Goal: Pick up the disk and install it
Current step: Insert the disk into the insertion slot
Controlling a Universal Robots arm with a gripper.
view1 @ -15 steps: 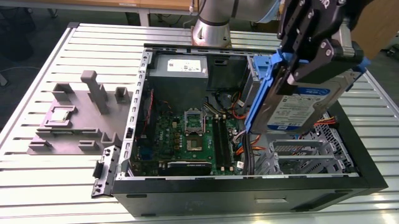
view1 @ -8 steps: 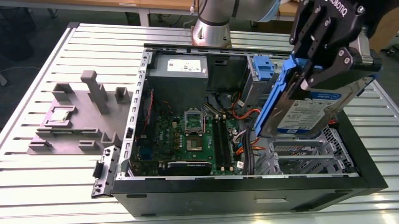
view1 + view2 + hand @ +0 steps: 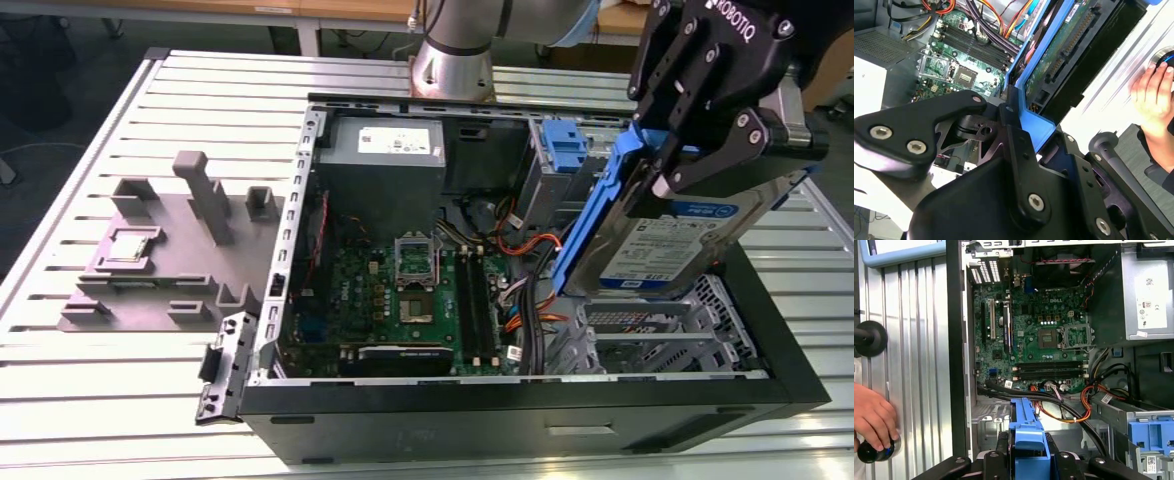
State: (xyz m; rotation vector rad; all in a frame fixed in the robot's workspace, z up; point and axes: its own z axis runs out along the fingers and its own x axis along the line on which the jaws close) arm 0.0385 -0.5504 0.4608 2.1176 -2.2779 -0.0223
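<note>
Above the cage [image 3: 654,335] in the case [image 3: 534,412], the gripper [image 3: 694,160] is closed on the disk [image 3: 667,240], which hangs steeply tilted, lower end just over the cage

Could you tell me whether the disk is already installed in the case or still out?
Out: the gripper grips the disk on edge above the drive cage.

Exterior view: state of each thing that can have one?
hand: shut on the disk.
disk: lifted, on edge, tilted, not seated.
computer case: lying flat, side open.
drive cage: no drive seen in it.
</note>
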